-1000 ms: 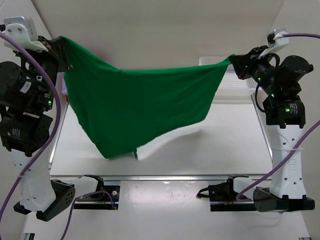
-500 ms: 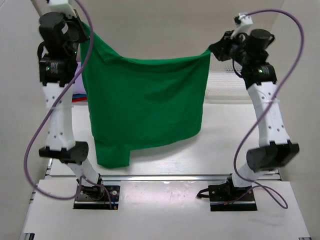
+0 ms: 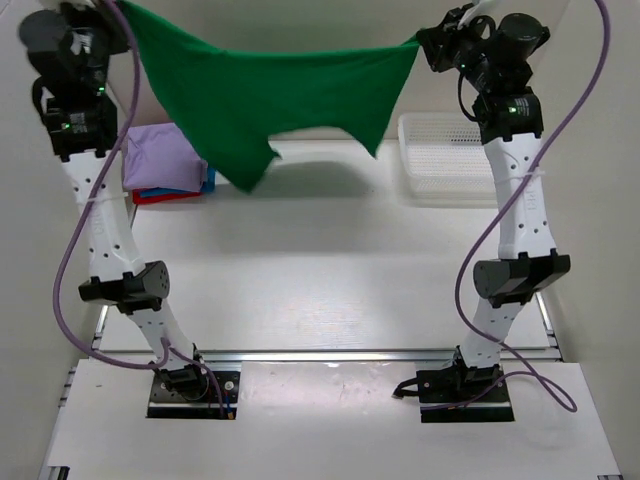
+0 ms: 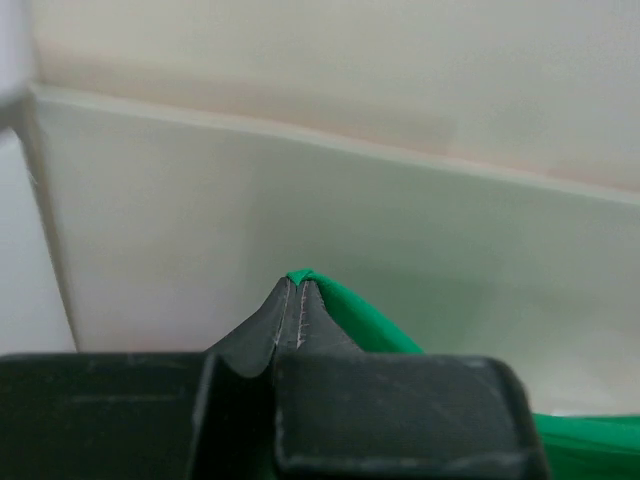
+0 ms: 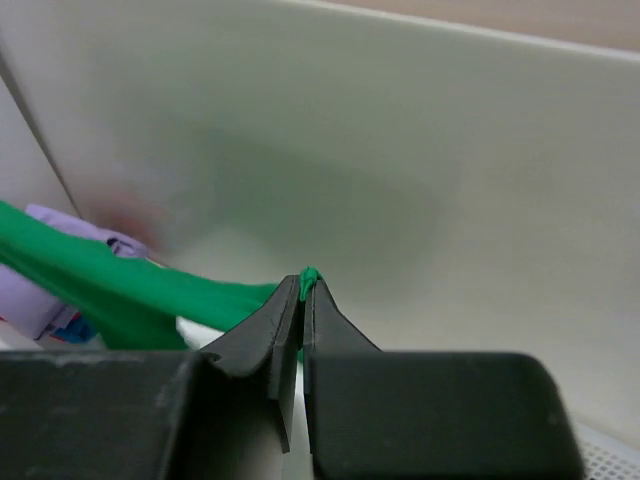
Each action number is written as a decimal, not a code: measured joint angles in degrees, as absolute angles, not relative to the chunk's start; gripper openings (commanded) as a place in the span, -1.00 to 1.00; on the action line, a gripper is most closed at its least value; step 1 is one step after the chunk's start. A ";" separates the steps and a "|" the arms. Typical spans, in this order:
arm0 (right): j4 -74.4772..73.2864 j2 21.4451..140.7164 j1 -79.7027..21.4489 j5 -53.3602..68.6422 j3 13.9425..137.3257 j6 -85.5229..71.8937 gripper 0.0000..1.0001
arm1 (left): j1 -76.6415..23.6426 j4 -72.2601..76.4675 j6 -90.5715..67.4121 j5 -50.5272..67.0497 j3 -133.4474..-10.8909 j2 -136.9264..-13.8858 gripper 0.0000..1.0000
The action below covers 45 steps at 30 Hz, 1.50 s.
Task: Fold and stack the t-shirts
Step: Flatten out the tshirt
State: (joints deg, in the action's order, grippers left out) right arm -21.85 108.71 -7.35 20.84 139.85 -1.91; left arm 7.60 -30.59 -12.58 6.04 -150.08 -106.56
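Observation:
The bright green t-shirt (image 3: 270,90) hangs stretched in the air between my two grippers, high over the far part of the table. My left gripper (image 3: 118,12) is shut on its left corner, whose green edge shows at the jaw tips in the left wrist view (image 4: 300,278). My right gripper (image 3: 425,42) is shut on its right corner, seen pinched in the right wrist view (image 5: 308,277). A folded stack lies under the shirt's left part: the lavender shirt (image 3: 165,160) on top, the blue shirt (image 3: 208,181) and the red shirt (image 3: 160,196) beneath.
A white mesh basket (image 3: 440,160) stands at the far right of the table (image 3: 320,280), beside the right arm. Both arms are stretched tall and far out. A pale wall rises behind the table.
Both grippers have carried the green shirt toward the far side. Its lower edge has swung away, and the folded stack at the left now shows.

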 measured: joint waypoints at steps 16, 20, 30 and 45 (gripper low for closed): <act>-11.79 85.36 -5.96 20.53 76.42 -3.27 -1.00 | -3.70 -34.81 -15.07 3.27 -78.26 -74.63 -1.00; -16.12 73.91 -9.21 18.44 56.62 -7.77 -1.00 | -10.04 -43.97 -18.94 0.99 -54.89 -57.89 -1.00; -28.34 49.43 -7.07 17.74 30.61 -19.77 -1.00 | -14.72 -58.35 -30.09 -1.98 -42.37 -24.32 -1.00; -40.77 51.16 -6.09 14.79 30.35 -23.97 -1.00 | -14.92 -53.34 -31.51 -2.92 -42.74 -36.80 -1.00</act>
